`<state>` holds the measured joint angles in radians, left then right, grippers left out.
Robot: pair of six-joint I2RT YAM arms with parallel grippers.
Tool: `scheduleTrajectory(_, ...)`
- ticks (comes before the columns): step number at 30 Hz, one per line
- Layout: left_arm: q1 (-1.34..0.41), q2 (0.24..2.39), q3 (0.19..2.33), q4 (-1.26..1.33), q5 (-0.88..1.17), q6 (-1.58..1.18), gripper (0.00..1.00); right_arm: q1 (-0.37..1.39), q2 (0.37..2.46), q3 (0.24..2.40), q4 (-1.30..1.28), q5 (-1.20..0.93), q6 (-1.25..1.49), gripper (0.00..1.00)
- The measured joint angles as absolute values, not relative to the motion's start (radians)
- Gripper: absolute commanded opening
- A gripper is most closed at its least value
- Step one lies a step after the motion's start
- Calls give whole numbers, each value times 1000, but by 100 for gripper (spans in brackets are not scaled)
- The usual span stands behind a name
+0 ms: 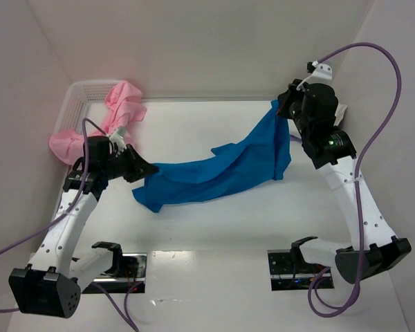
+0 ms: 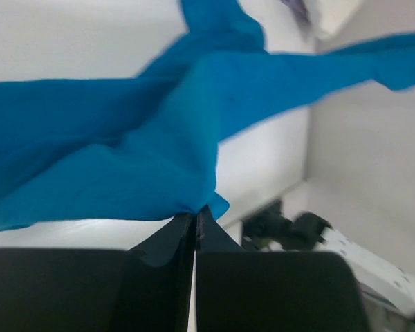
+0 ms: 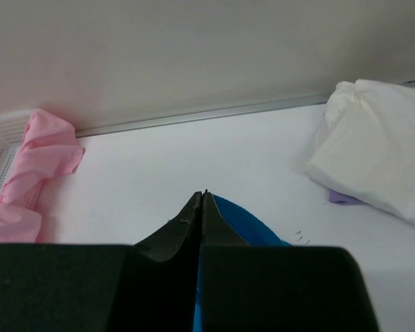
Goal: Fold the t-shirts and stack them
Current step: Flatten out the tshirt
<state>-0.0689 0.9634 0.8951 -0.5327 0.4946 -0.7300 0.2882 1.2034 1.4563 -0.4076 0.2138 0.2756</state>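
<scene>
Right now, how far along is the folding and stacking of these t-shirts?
Early on. Done: one cream-white cloth tee looks folded at the table's right side. In hand: the bright blue cloth t-shirt hangs stretched between the left gripper and right gripper, both shut on it, not folded yet. Left: the pale pink t-shirts sit crumpled in and over the white plastic lattice basket.
</scene>
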Motion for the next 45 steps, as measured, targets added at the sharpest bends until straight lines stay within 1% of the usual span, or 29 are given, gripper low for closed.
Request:
scheduleTrajectory(3,-69,1000,895,-469,609,-826,0,288,1221,1454,-393,214,271,0)
scheduleTrajectory(6,-70,1013,894,-384,719,-989,0,288,1242,1453,-374,214,268,0)
scheduleTrajectory(11,-62,1010,927,-258,776,-1185,0,288,1250,1449,-346,218,266,0)
scheduleTrajectory(13,-52,1010,947,-221,779,-1202,0,288,1252,1449,-342,218,263,0)
scheduleTrajectory(17,-46,1011,945,-273,696,-1139,0,288,1257,1449,-336,218,256,0)
scheduleTrajectory(21,-44,996,875,-381,492,-976,0,288,1258,1446,-332,217,245,0)
scheduleTrajectory(22,-44,991,843,-425,436,-931,7,288,1258,1446,-330,214,244,0)
scheduleTrajectory(24,-44,991,817,-481,379,-879,14,288,1258,1445,-329,207,243,0)
scheduleTrajectory(25,-44,990,810,-504,357,-853,24,288,1258,1443,-326,204,241,0)
scheduleTrajectory(26,-44,989,808,-536,326,-809,39,288,1258,1439,-323,202,241,0)
scheduleTrajectory(27,-44,987,808,-541,314,-792,47,288,1258,1433,-321,200,241,0)
scheduleTrajectory(28,-44,986,817,-571,289,-749,60,288,1260,1430,-322,198,241,0)
scheduleTrajectory(30,-44,987,835,-604,266,-700,66,288,1262,1430,-321,196,241,0)
scheduleTrajectory(33,-45,1030,939,-677,240,-603,78,288,1268,1423,-321,193,241,0)
scheduleTrajectory(34,-49,1047,974,-691,229,-569,78,288,1269,1422,-321,193,241,0)
scheduleTrajectory(36,-62,1079,1018,-706,229,-511,85,288,1274,1416,-319,188,242,0)
scheduleTrajectory(37,-79,1098,1038,-712,232,-476,85,288,1276,1413,-319,186,242,0)
scheduleTrajectory(38,-119,1129,1062,-727,230,-438,85,288,1281,1412,-319,185,242,0)
scheduleTrajectory(41,-246,1234,1121,-764,197,-357,90,288,1292,1412,-318,179,243,0)
scheduleTrajectory(43,-358,1322,1140,-770,167,-311,90,288,1294,1412,-318,178,243,0)
scheduleTrajectory(45,-491,1408,1142,-788,90,-283,90,288,1297,1411,-316,179,244,0)
